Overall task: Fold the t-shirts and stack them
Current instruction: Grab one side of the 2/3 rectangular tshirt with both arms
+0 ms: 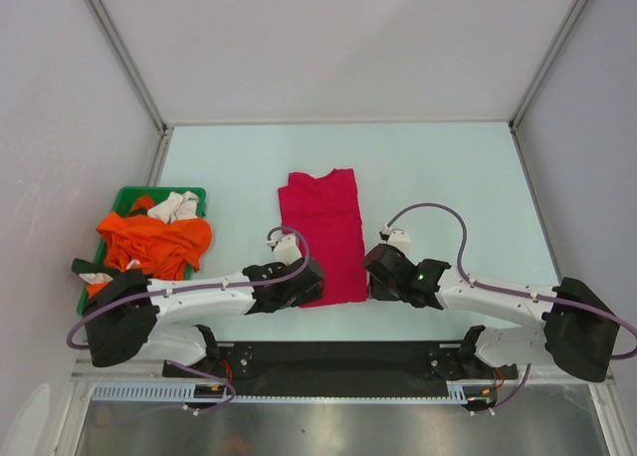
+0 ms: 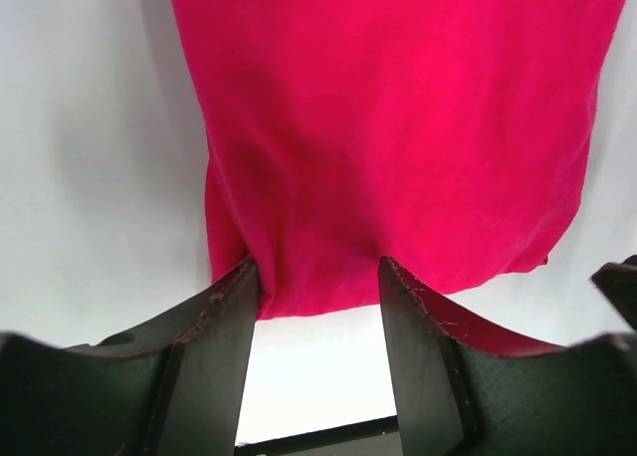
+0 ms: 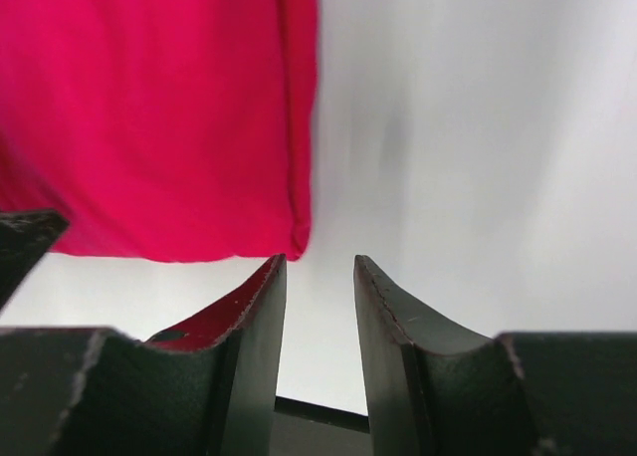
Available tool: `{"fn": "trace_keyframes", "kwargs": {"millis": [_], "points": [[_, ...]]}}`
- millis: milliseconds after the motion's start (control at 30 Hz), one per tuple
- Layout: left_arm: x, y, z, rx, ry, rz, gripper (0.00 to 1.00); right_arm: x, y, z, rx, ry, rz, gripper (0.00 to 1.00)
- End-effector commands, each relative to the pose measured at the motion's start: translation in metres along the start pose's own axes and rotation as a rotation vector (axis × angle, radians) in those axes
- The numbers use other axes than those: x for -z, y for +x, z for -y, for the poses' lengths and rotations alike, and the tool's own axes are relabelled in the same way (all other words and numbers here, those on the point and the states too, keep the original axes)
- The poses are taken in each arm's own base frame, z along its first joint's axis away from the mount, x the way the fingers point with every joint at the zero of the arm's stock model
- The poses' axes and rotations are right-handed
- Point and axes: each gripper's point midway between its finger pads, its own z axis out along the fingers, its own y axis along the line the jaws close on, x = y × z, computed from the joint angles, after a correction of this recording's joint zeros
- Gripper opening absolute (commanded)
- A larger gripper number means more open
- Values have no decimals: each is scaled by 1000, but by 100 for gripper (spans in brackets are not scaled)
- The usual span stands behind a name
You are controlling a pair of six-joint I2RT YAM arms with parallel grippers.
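Observation:
A magenta t-shirt lies flat on the table as a long narrow strip, its collar end far from me. My left gripper is open at the shirt's near left corner. In the left wrist view the shirt has its near hem right at the tips of the open gripper. My right gripper is open and empty at the near right corner. In the right wrist view the gripper sits just right of the shirt's corner, with bare table between the jaws.
A green bin at the left holds a crumpled orange shirt and a white garment. Grey walls and metal frame posts enclose the pale table. A black rail runs along the near edge.

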Motion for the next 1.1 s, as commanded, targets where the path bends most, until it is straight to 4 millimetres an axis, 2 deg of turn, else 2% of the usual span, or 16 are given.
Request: {"fn": "trace_keyframes", "kwargs": {"millis": [0,167,433,700,1067], "points": [[3,3,13,36,10,-12,58,-7,17,7,-7,15,-22,38],[7,8,14,28,13,-13,61,-13,23,6,5,18,-25,38],[11,10,8,34,-1,-6,64,-11,18,-9,13,-9,-12,40],[12,10,3,33,-15,-5,64,-17,21,-14,26,-14,-18,43],[12,12,-2,34,-28,-11,65,-35,24,-16,55,8,-28,43]]}}
